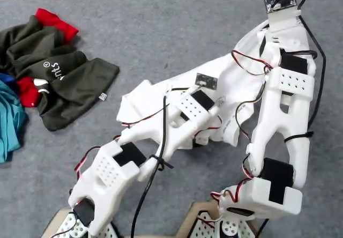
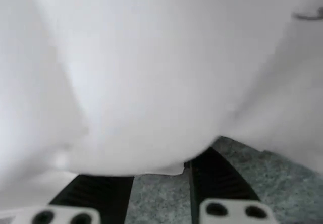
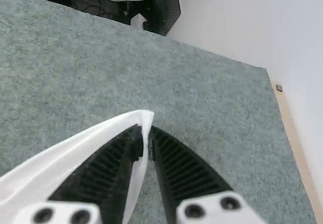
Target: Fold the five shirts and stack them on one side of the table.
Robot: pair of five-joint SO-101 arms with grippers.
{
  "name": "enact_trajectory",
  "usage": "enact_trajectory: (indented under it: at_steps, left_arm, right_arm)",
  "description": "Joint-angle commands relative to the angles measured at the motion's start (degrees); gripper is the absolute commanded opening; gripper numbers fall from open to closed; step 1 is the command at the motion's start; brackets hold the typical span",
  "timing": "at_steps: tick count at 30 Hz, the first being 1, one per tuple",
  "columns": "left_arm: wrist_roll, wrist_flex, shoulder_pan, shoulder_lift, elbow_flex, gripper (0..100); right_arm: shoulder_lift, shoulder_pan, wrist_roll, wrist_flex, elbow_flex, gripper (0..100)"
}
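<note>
A white shirt (image 1: 144,101) lies crumpled in the middle of the grey table (image 1: 161,29). One corner of it is stretched up toward the far right. My right gripper (image 3: 146,120) is shut on that corner (image 3: 75,148) and holds it above the table near the far right edge. My left gripper (image 1: 214,101) rests low at the shirt's near edge. White cloth (image 2: 151,72) drapes over its tips in the left wrist view. A heap of other shirts lies at the left edge: dark olive (image 1: 69,82), red (image 1: 53,22) and teal (image 1: 10,120).
Both arm bases stand at the near edge, and the right arm (image 1: 284,120) rises along the right side. Bare carpet stretches between the heap and the white shirt, and across the back. The table's right edge (image 3: 290,133) is close to the right gripper.
</note>
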Motion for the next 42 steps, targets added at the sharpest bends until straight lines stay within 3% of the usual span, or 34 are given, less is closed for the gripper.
enact_trajectory:
  at_steps: [1, 9, 12, 17, 21, 30, 42]
  left_arm:
    - [0.3, -1.1, 1.5, 0.8, -1.2, 5]
    - [-0.5, 0.2, -3.5, 0.3, -2.0, 3]
    - [-3.3, 3.4, -6.5, -3.4, -2.8, 3]
    - [-7.8, 5.5, -14.8, -15.7, -3.3, 3]
    - [-11.3, 5.5, -21.7, -29.4, -2.8, 3]
    - [-19.7, 9.9, -34.0, -57.8, -9.9, 3]
    - [-20.5, 20.6, -47.7, -74.4, -38.0, 3]
  right_arm:
    - [-0.2, 0.9, 0.0, 0.0, -3.2, 1.4]
    - [-0.6, 0.8, -0.9, 0.1, -3.2, 1.4]
    - [-0.8, 0.8, -6.2, 0.1, -3.6, 1.4]
    - [-3.1, -0.7, -15.5, 2.9, -8.2, 1.4]
    - [-4.4, -4.6, -15.7, 5.6, -15.0, 1.4]
    - [-8.5, -5.5, -25.2, 14.1, -39.9, 1.4]
    - [-12.1, -5.5, -25.1, 30.3, -81.5, 1.4]
